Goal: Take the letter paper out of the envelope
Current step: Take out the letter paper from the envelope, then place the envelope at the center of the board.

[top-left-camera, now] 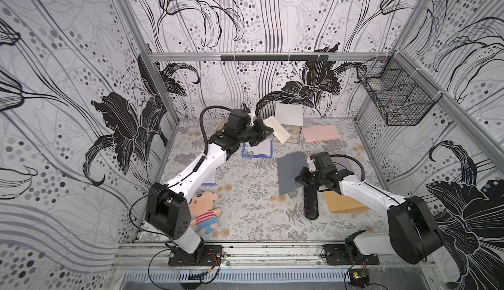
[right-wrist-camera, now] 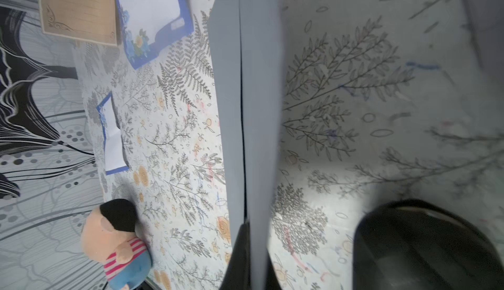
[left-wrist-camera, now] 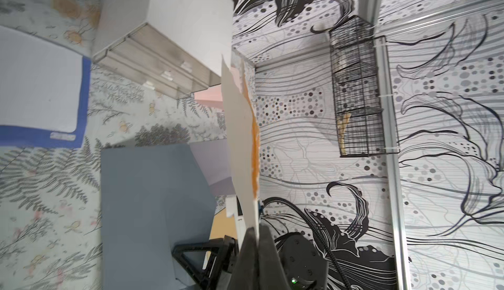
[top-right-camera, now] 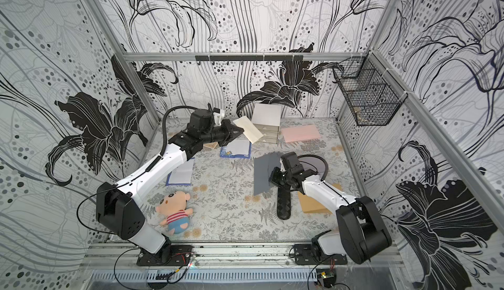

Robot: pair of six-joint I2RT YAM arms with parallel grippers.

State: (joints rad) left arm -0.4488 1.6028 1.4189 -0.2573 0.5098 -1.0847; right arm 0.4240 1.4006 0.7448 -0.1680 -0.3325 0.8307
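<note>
The left gripper (top-left-camera: pixel 267 129) was closed flat on one end of a long cream paper sheet (top-left-camera: pixel 276 129), apparently the letter paper. It held the sheet clear of the floral tablecloth (top-left-camera: pixel 245 201) at the far side, just in front of a small grey drawer unit (top-left-camera: pixel 289 114). In the left wrist view an orange, ragged-edged layer (left-wrist-camera: pixel 255 149) showed behind the cream face. Whether this was a lining or a second sheet could not be told.

To the right and nearer, the right gripper (top-left-camera: pixel 298 180) was clamped on the right edge of a flat slate-grey paper envelope (top-left-camera: pixel 289 172), also lifted off the cloth. In the right wrist view a thin dark gap parted its two layers. The two items were well apart, so extraction appeared complete.

Handling: the sheet is judged light, limp and easily creased; it sloped downward beyond the jaws. Grip it at a folded edge or corner with a flat pinch, and avoid twisting.
</note>
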